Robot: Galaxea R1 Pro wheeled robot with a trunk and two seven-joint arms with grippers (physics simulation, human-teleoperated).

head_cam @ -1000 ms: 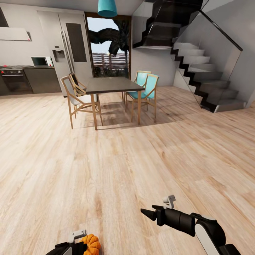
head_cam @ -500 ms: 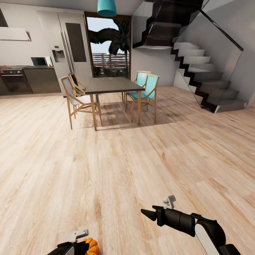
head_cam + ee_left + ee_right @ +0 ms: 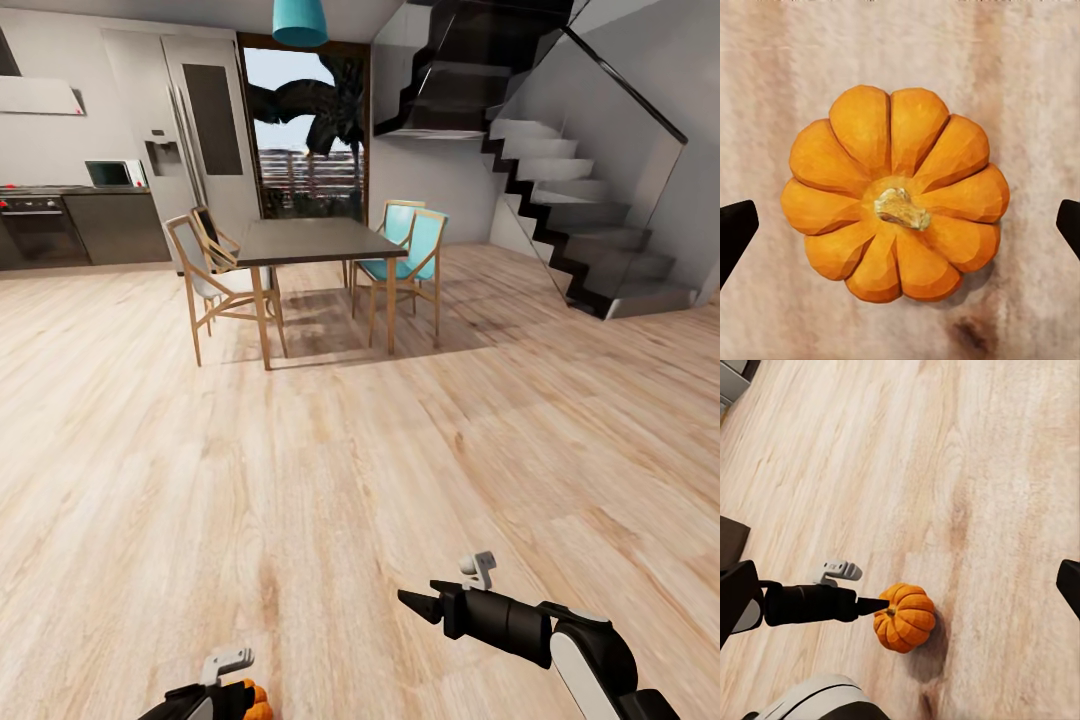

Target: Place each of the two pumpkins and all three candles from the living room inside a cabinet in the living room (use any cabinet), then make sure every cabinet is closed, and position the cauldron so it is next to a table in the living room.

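Note:
One orange ribbed pumpkin (image 3: 896,193) rests on the pale wood floor, throwing a small shadow beside it. My left gripper (image 3: 236,697) hangs over it, open, with its two dark fingertips (image 3: 735,232) wide apart on either side of the pumpkin and a gap to each. In the head view a sliver of the pumpkin (image 3: 258,705) shows at the bottom edge. In the right wrist view the pumpkin (image 3: 904,617) lies at the tip of my left arm. My right gripper (image 3: 415,597) is open and empty, well above the floor to the right.
A dark dining table (image 3: 320,240) with wooden and teal chairs (image 3: 415,250) stands ahead. A staircase (image 3: 590,230) rises at the right. Kitchen counters (image 3: 110,225) and a fridge (image 3: 190,140) line the back left wall. Wood floor (image 3: 350,470) stretches between me and the table.
The pumpkin has slid lower toward the bottom edge of the head view, and the left gripper and the room have shifted slightly. The right arm has not moved.

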